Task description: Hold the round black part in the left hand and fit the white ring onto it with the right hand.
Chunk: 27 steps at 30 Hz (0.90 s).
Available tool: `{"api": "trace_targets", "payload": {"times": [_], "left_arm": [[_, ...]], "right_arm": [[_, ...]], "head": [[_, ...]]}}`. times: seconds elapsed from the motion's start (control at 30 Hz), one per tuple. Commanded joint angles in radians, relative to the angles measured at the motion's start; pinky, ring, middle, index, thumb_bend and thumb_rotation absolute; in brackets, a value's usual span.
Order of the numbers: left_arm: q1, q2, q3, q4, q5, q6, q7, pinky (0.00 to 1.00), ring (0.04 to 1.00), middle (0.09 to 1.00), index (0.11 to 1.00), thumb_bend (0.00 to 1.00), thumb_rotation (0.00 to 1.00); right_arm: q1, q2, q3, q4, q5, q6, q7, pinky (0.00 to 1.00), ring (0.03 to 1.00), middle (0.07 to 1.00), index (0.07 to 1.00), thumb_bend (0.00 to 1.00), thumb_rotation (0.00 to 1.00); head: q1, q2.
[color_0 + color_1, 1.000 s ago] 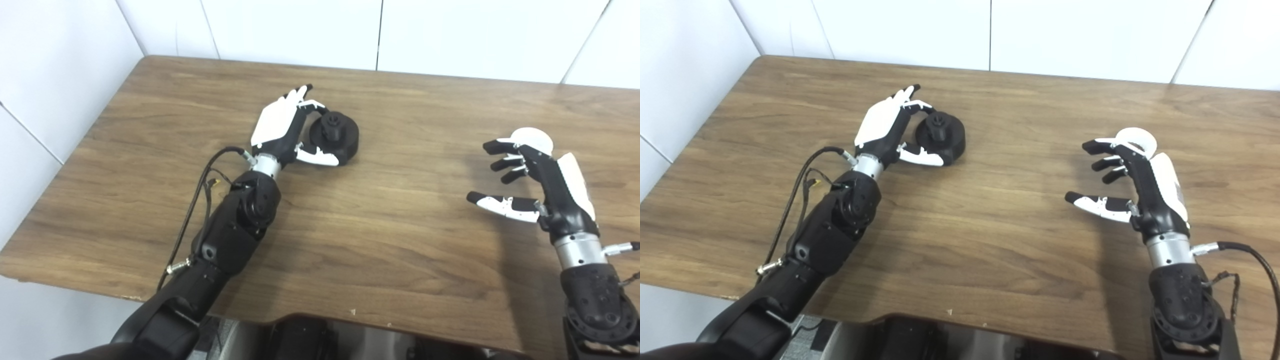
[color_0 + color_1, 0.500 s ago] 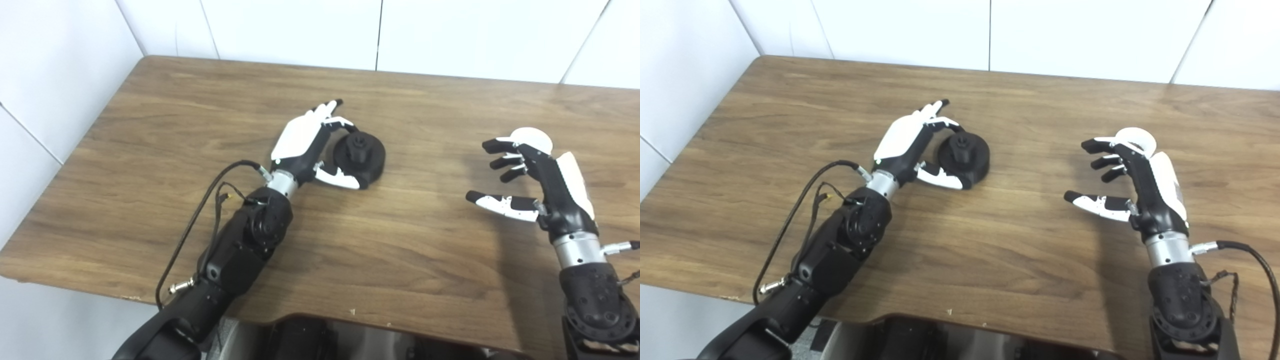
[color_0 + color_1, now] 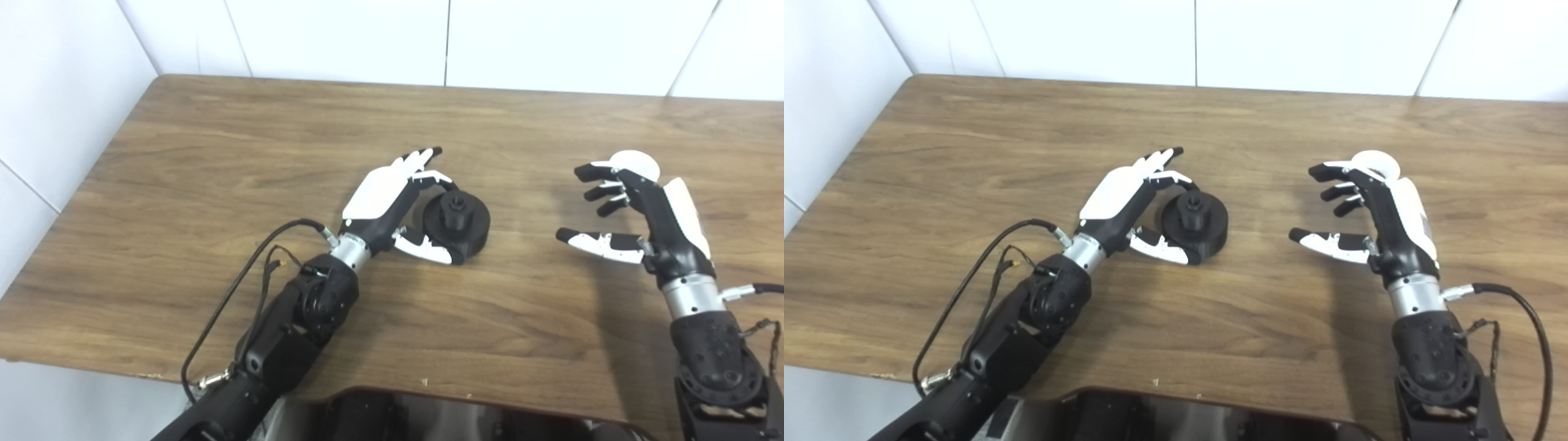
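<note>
Our left robot hand (image 3: 392, 205) cups the black part (image 3: 457, 222) on the counter (image 3: 245, 141), stub up. The ring (image 3: 637, 163) lies just behind our right robot hand (image 3: 637, 214), which is open and empty, well right of the part.

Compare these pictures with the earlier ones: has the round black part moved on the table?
Yes. The round black part, cupped by the left hand, has slid right and toward the table's near edge, closer to the white ring.
</note>
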<state>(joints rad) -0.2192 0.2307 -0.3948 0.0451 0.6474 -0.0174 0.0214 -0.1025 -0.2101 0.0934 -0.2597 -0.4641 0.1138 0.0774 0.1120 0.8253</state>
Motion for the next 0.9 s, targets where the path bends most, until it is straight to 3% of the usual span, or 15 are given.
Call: {"api": "trace_targets", "payload": {"times": [0.0, 0.5, 0.7, 0.87], "left_arm": [[0.017, 0.007, -0.017, -0.022, 0.012, -0.007, -0.04, 1.0, 1.0, 1.0, 0.594, 0.96, 0.35], [0.056, 0.007, -0.045, -0.106, 0.001, -0.02, -0.13, 1.0, 1.0, 1.0, 0.59, 1.0, 0.33], [0.055, 0.011, -0.044, -0.113, 0.015, -0.017, -0.137, 1.0, 1.0, 1.0, 0.586, 0.99, 0.3], [0.048, 0.025, -0.034, -0.117, 0.011, -0.023, -0.145, 1.0, 1.0, 1.0, 0.6, 0.97, 0.34]], "right_arm": [[-0.031, 0.005, -0.008, -0.046, -0.01, -0.002, -0.016, 0.51, 0.632, 0.719, 0.691, 0.72, 0.09], [-0.033, 0.023, 0.003, -0.065, -0.024, 0.028, -0.007, 0.5, 0.627, 0.723, 0.694, 0.72, 0.11], [-0.037, 0.033, 0.009, -0.072, -0.031, 0.041, -0.008, 0.5, 0.623, 0.723, 0.692, 0.73, 0.12], [-0.041, 0.038, 0.02, -0.085, -0.055, 0.066, -0.003, 0.5, 0.628, 0.724, 0.696, 0.72, 0.14]], "head": [[-0.006, 0.001], [-0.076, 0.016], [-0.139, 0.022], [-0.217, 0.029]]}}
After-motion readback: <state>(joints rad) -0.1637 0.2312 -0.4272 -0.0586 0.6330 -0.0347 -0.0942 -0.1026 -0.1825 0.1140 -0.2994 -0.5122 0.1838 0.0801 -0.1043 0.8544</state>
